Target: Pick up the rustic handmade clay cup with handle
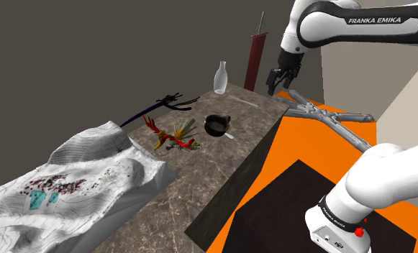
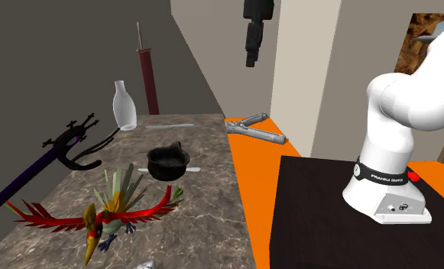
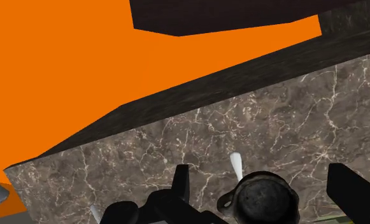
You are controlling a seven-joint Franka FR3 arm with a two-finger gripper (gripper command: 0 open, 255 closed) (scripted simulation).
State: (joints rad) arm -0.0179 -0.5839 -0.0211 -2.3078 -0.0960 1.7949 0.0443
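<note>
Gripper (image 1: pixel 273 88), jaws apart, held well above dark cup (image 1: pixel 215 126); cup could be tipped if rim is struck on descent

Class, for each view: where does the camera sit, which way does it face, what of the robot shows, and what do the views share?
Shoulder view: beside the stand, looking down along the marble counter; white arm, gripper above.
Second exterior view: over the counter by the bird figure, facing the bottle; arm base, gripper overhead.
Wrist view: on the hand, looking down at the counter's edge; two open fingers.
Shared: all show the dark handled cup.
</note>
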